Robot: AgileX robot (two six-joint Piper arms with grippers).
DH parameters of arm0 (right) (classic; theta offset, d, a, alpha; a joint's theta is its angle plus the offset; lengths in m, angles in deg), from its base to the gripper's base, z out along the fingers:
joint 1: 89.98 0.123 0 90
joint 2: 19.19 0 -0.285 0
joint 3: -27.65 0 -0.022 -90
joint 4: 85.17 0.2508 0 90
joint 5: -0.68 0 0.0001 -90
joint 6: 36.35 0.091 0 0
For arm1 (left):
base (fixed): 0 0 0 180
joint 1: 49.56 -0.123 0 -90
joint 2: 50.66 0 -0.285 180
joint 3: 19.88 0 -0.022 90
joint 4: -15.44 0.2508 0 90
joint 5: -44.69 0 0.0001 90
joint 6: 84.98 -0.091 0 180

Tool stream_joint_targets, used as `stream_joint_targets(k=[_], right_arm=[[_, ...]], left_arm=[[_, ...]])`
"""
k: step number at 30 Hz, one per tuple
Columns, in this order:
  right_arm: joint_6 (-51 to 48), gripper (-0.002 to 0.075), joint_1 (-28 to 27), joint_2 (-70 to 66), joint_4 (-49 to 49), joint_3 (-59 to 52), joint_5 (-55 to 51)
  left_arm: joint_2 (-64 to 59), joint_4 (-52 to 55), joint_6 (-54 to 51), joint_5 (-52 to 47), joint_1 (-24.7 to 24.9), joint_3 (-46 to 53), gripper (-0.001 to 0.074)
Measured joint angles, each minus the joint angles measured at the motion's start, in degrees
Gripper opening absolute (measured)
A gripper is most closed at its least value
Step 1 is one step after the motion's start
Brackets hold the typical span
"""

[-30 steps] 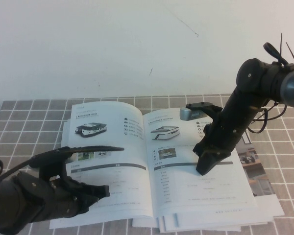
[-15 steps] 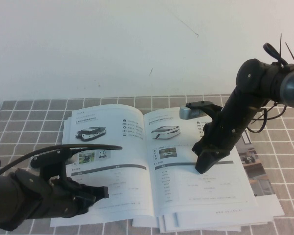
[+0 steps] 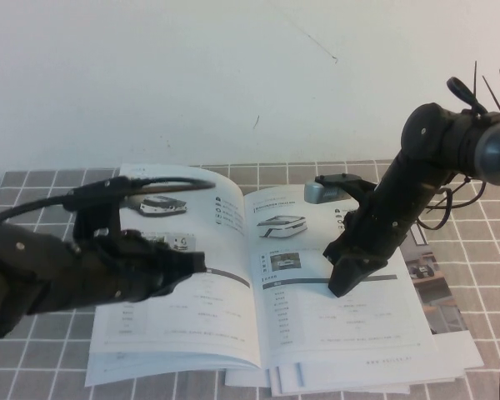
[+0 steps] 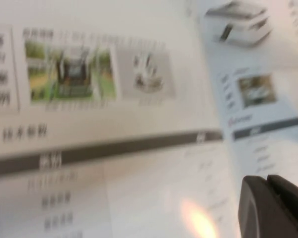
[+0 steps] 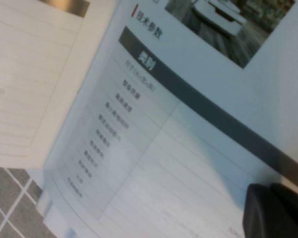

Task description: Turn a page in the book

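The book (image 3: 192,325) lies open on the tiled table. Its left leaf shows a dark-wheeled vehicle photo. The page (image 3: 358,325) is the right leaf, with a flat grey vehicle photo (image 3: 282,225) and a dark-barred table. My right gripper (image 3: 343,288) is shut, its tip pressed down on the page just below the dark bar; it also shows in the right wrist view (image 5: 270,193). My left gripper (image 3: 197,264) is shut and is over the left leaf near its dark bar; it also shows in the left wrist view (image 4: 268,186). I cannot tell if it touches the paper.
Brochures with room photos (image 3: 433,287) lie under the book at the right. More loose sheets stick out at the front (image 3: 333,385). The grey tiled table (image 3: 33,208) ends at a white wall behind. Cables hang by the right arm (image 3: 483,92).
My left arm has risen from the near left corner and moved forward and right, over the left leaf. The right arm and the book have stayed put.
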State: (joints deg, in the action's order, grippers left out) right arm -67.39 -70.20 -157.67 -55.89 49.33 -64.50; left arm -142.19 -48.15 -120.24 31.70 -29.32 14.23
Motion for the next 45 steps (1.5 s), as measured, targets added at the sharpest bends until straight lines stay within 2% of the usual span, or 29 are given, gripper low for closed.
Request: stream_joint_targets(k=[10,16,27,32,37,41,45], right_arm=[[3.5,-0.0001,0.0,0.0,0.6,0.0,0.5],[5.3,-0.0001,0.0,0.0,0.7,0.0,0.7],[7.4,-0.0001,0.0,-0.5,1.1,0.0,1.5],[6.4,-0.0001,0.0,1.3,1.1,-0.1,3.0],[4.0,-0.0001,0.0,9.2,0.0,-0.1,4.4],[2.7,-0.0001,0.0,17.6,-3.7,-0.1,4.6],[2.5,-0.0001,0.0,26.9,-10.7,-0.3,3.3]], left_arm=[[-14.6,2.5,-0.2,-0.9,0.0,-12.5,-0.0003],[-21.7,3.0,-0.2,-0.4,0.0,-13.4,-0.0003],[-23.7,3.8,-1.1,1.1,0.0,-13.5,-0.0003],[-19.5,5.7,-1.2,1.1,0.0,-13.5,-0.0003],[-9.4,8.0,-1.2,-1.1,0.0,-13.5,-0.0003],[0.2,13.8,-0.6,-8.1,0.0,-13.5,-0.0003],[10.2,24.1,5.0,-16.9,0.0,-13.5,-0.0003]])
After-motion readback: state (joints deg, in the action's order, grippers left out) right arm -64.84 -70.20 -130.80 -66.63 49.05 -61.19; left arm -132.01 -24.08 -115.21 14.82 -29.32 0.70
